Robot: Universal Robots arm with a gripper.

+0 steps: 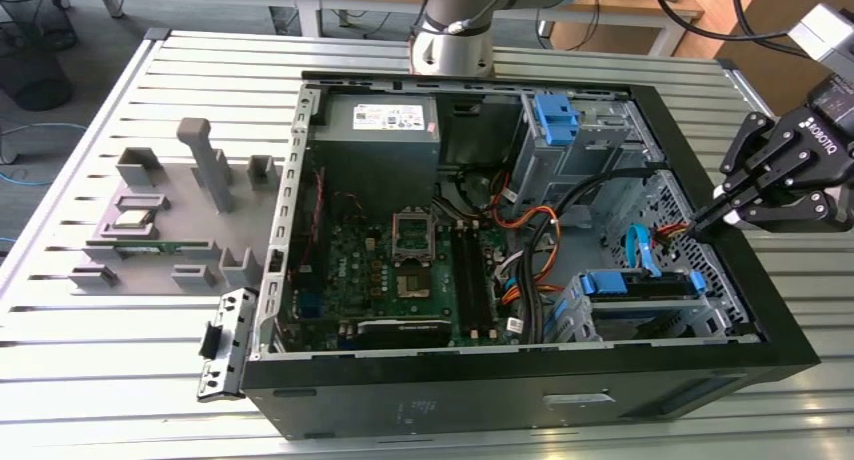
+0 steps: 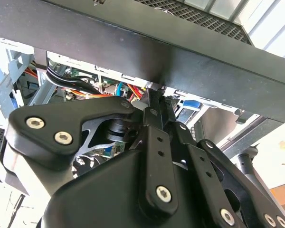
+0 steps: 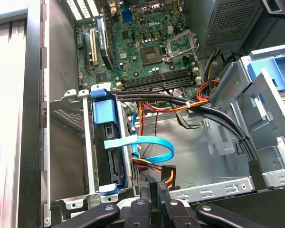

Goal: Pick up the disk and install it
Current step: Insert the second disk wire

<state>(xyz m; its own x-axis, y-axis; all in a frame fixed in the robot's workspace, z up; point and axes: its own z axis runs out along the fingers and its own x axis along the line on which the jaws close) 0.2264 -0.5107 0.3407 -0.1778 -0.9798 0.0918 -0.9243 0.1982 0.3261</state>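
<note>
Just inside the claw [image 1: 699, 220], fingers nearly closed on something: disk [image 1: 638, 290] seated in its cage; seating check pending.

An open black computer case [image 1: 534, 380] is laid on the slatted metal counter [image 1: 160, 370], its green motherboard [image 1: 400, 270] exposed. The disk [image 1: 638, 285] is seated in a drive cage near the exterior view's right, where the black tool [image 1: 705, 218] is held at the case's edge.
</note>
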